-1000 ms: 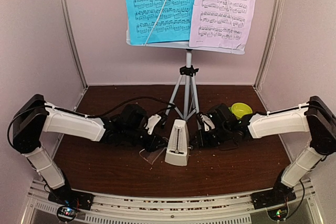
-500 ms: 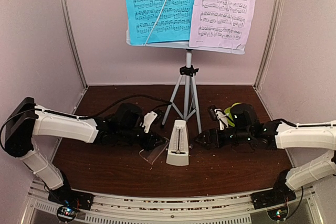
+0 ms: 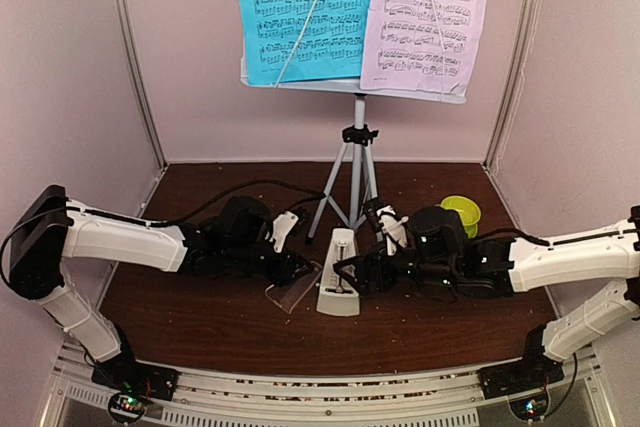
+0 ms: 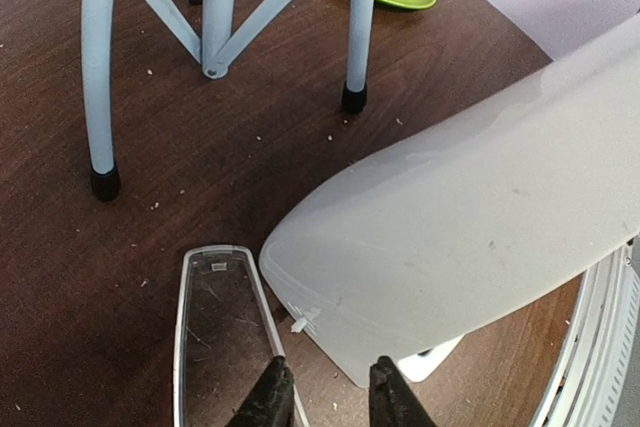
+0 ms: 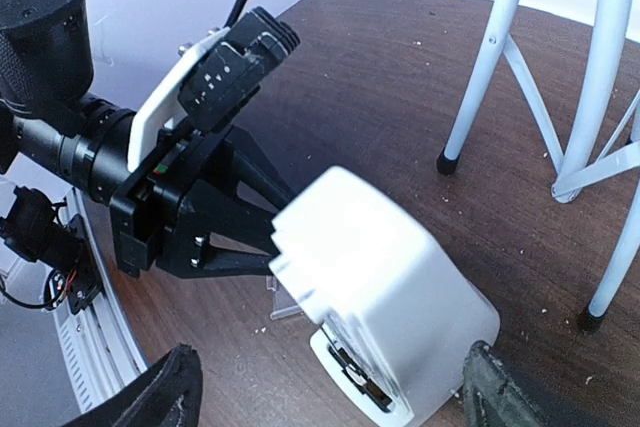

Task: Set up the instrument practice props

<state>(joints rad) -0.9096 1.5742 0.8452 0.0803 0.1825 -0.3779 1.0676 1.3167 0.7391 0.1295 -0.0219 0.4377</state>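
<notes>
Right fingers (image 5: 165, 397) wide, left fingers (image 4: 268, 399) narrow

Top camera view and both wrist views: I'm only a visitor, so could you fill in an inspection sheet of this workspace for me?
Surface: dark wooden table, sprinkled with pale crumbs.
Job's things: music stand on tripod legs holds a cyan sheet and a lilac sheet; cream metronome stands in front.
Clutter: lime-green cup and saucer right of the tripod; clear plastic cover flat beside the metronome.
Grippers: right pincer open at the metronome, contact unclear; left pincer nearly shut at the cover's edge, grip unclear.
Cables: black cable loops from the left arm.
Surroundings: pale pink walls, metal corner rails.
</notes>
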